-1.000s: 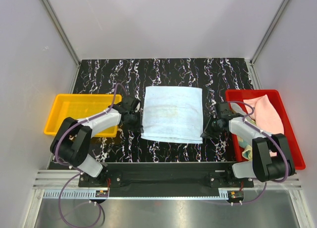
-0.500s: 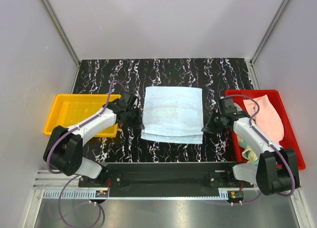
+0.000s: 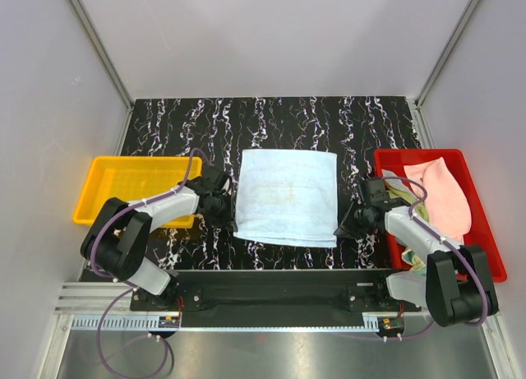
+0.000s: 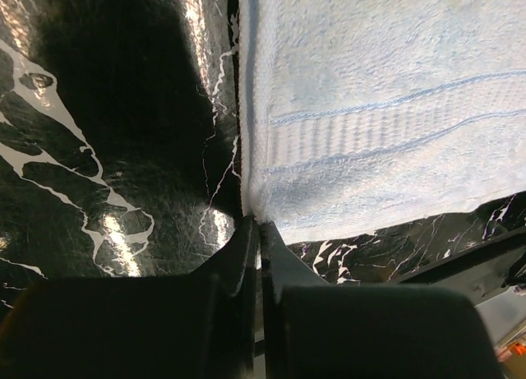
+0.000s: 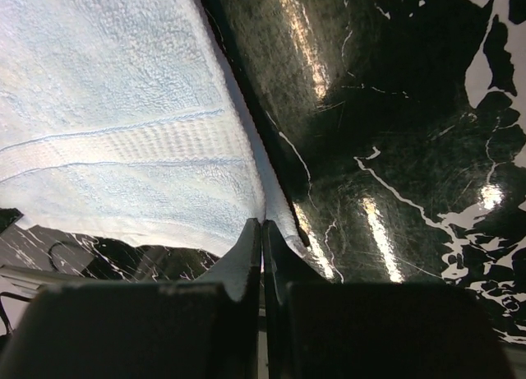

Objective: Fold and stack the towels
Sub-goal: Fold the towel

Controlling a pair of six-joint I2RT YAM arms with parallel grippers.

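Observation:
A light blue towel (image 3: 287,196) lies folded on the black marbled table, between the two arms. My left gripper (image 3: 228,216) is shut on the towel's near left corner; in the left wrist view the jaws (image 4: 256,224) pinch the towel (image 4: 378,108) at its edge. My right gripper (image 3: 343,226) is shut on the near right corner; in the right wrist view the jaws (image 5: 262,224) pinch the towel (image 5: 115,116) at its corner. A pink towel (image 3: 446,195) and a greenish one (image 3: 415,251) lie in the red tray (image 3: 488,243).
A yellow tray (image 3: 123,187) stands at the left, under the left arm's forearm. The red tray stands at the right, close to the right arm. A black frame rail (image 3: 279,284) runs along the near table edge.
Both grippers have pulled the towel's near edge toward the near side of the table. The towel now lies a little closer to that side.

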